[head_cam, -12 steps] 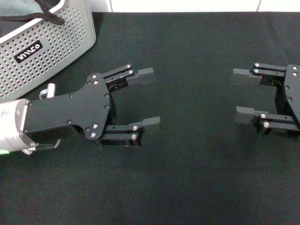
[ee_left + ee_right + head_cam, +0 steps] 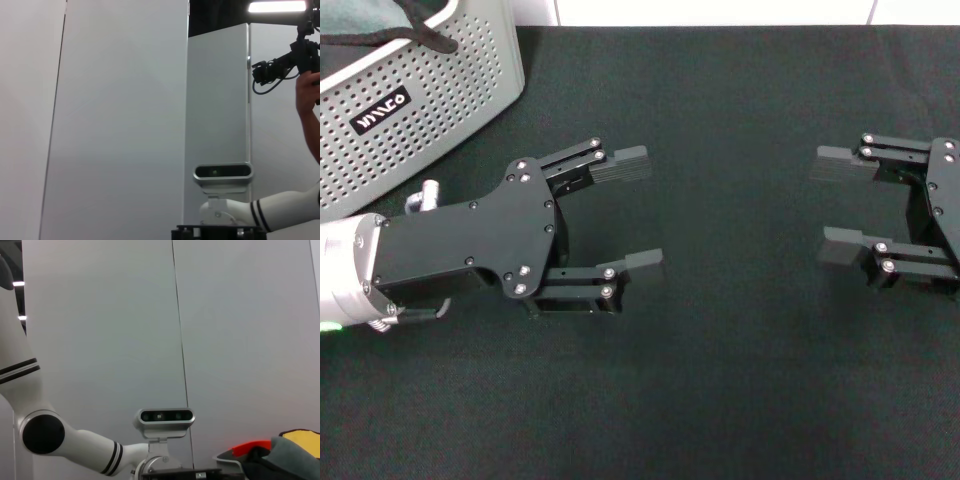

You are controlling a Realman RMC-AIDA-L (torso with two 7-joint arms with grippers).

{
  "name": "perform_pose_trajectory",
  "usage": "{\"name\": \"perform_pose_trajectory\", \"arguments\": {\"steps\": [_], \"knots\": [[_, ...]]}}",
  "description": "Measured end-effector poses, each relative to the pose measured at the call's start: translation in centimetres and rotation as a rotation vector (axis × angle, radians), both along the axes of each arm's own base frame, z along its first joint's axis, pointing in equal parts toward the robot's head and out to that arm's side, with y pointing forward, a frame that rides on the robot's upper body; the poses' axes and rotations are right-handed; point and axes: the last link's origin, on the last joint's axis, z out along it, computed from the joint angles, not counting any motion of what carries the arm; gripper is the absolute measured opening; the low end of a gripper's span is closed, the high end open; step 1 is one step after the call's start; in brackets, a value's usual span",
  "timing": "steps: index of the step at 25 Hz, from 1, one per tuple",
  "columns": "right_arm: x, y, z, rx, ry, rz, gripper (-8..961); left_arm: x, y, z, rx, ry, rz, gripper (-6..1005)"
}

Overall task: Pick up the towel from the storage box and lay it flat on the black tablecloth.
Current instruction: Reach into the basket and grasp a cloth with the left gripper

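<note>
The big plain black tablecloth (image 2: 720, 400) covers the whole table, and both grippers hang just over it with nothing in them. Nearest, at about eight o'clock in the head view, is the left gripper (image 2: 635, 215) on its black and silver arm — its two flat fingers stand wide apart, holding nothing. Over at three o'clock the right gripper (image 2: 835, 205) faces it, well apart, with its fingers only partly open. I think they wait open like this because the grab has not started yet. Farther off, at ten o'clock, sits the light grey plastic storage box with little round holes (image 2: 440, 85). A dark grey-green cloth with a black strap (image 2: 370, 20) lies on top inside. The yellow-orange fleecy towel (image 2: 300, 436) only peeks out in the right wrist view — it looks tucked in the box under that grey cloth.
</note>
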Motion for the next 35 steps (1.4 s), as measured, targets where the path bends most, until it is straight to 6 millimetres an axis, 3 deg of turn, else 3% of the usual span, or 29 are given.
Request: {"name": "perform_pose_trajectory", "arguments": {"steps": [10,17,25,35], "knots": [[0.4,0.3,-0.1,0.021,-0.004,-0.032,634,-3.1,1.7,-0.1,0.203,-0.018,0.214,875],[1.0,0.7,0.0,0.048,0.02,-0.065,634,-5.1,2.9,-1.5,0.325,-0.027,0.394,874],[1.2,0.8,0.2,0.083,0.037,-0.066,634,-8.1,4.4,-2.1,0.515,-0.057,0.692,874],[1.2,0.9,0.2,0.09,0.048,-0.07,634,-8.9,6.4,-3.1,0.523,0.017,0.806,874]]}}
